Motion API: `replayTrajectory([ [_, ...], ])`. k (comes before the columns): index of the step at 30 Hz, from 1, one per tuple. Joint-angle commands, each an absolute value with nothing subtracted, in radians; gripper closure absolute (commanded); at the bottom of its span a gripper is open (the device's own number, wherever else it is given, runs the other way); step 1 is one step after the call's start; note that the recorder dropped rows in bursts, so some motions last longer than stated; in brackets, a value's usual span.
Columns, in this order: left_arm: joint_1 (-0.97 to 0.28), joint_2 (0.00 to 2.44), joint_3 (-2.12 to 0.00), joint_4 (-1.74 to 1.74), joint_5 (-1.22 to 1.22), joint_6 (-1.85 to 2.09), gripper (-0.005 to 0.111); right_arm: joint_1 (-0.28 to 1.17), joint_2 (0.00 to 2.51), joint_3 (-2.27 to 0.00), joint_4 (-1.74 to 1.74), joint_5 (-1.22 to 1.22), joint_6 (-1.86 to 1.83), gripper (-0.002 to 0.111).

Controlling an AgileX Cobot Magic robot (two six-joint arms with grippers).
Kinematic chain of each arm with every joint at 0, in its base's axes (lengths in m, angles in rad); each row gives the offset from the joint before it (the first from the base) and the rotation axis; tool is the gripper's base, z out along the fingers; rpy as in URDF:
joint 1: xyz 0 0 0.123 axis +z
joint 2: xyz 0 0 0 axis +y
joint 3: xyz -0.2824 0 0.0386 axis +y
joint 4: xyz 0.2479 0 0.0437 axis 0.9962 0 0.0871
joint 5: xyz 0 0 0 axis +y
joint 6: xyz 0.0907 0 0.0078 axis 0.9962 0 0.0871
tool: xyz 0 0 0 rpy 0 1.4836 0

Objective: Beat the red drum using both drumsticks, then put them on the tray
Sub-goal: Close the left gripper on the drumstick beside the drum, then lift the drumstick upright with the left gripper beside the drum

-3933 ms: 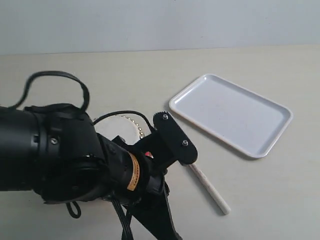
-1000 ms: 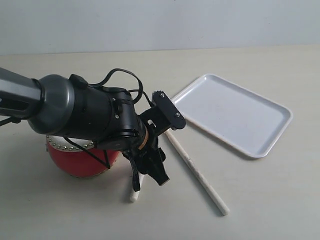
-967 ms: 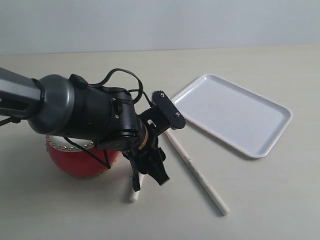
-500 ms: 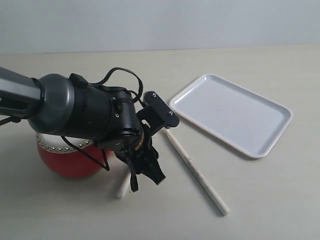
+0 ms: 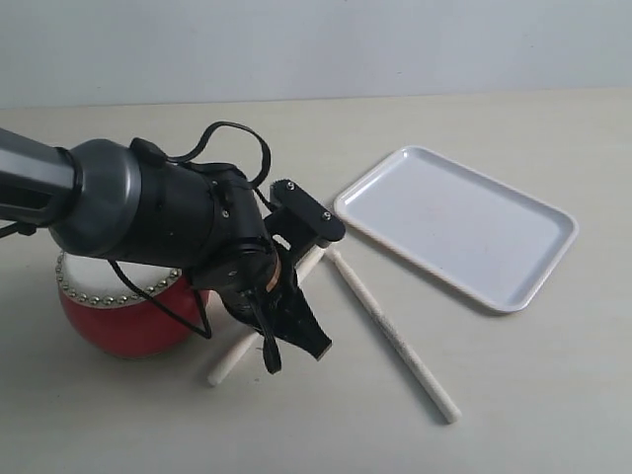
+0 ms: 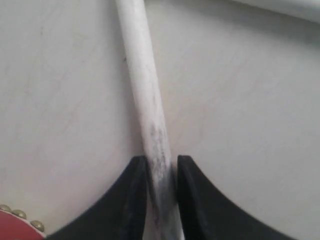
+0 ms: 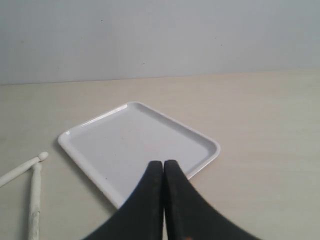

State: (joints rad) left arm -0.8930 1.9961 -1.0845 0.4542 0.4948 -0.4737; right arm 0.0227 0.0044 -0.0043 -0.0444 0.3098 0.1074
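Matte beige tabletop under a plain pale wall. Left gripper pinches one thin off-white wooden drumstick mid-shaft, its axis slanting from beside the glossy red brass-studded drum towards the flat white plastic tray. Second chalky stick lies loose between them (right gripper is closed, empty, facing the tray).

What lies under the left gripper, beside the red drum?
A drumstick, gripped between the jaws of the left gripper. In the exterior view the arm covers its middle; only both ends show.
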Motion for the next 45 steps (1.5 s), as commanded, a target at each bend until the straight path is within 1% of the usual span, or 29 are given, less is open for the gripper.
replayTrajectory([
  [1,-0.875,2.002,-1.085,0.398,0.505,-0.471,0.092,0.017,0.0,0.0,-0.051,0.305,0.106,0.108],
  [4,-0.875,2.002,-1.085,0.398,0.491,-0.471,0.107,0.017,0.0,0.0,-0.051,0.305,0.106,0.108],
  [17,-0.875,2.002,-1.085,0.408,0.359,-0.474,0.107,0.017,0.0,0.0,-0.051,0.305,0.106,0.108],
  [26,-0.847,1.986,-1.085,0.418,0.358,-0.478,0.107,0.017,0.0,0.0,-0.051,0.305,0.106,0.108],
  [33,-0.837,1.906,-1.085,0.432,0.363,-0.478,0.107,0.017,0.0,0.0,-0.051,0.305,0.106,0.108],
  [40,-0.837,1.769,-1.085,0.437,0.366,-0.478,0.107,0.017,0.0,0.0,-0.051,0.305,0.106,0.108],
  [45,-0.837,1.612,-1.02,0.438,0.296,-0.481,0.107,0.017,0.0,0.0,-0.051,0.305,0.106,0.108],
])
